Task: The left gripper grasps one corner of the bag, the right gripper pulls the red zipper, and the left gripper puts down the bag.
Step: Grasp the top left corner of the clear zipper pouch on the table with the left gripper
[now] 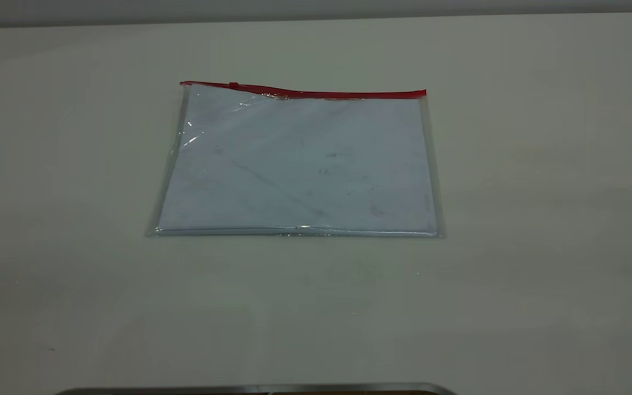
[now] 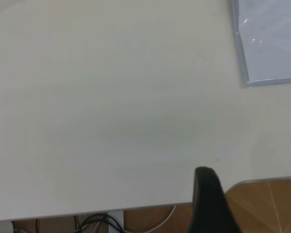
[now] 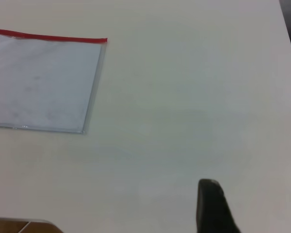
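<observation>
The bag (image 1: 299, 164) lies flat near the middle of the table, a clear pouch over a pale bluish sheet. Along its far long edge runs the red zipper (image 1: 305, 93), whose small slider tab (image 1: 233, 84) sits near the left end. Neither gripper appears in the exterior view. The left wrist view shows one corner of the bag (image 2: 271, 43), far from the left gripper (image 2: 254, 201); one black finger (image 2: 208, 199) shows, with wide free space beside it. In the right wrist view the bag (image 3: 43, 82) and zipper (image 3: 48, 37) lie well away from the open right gripper (image 3: 252, 201).
The white table (image 1: 541, 219) surrounds the bag on every side. A metal strip (image 1: 255, 388) runs along the near edge. Beyond the table edge by the left gripper are wooden floor (image 2: 266, 204) and some cables (image 2: 97, 223).
</observation>
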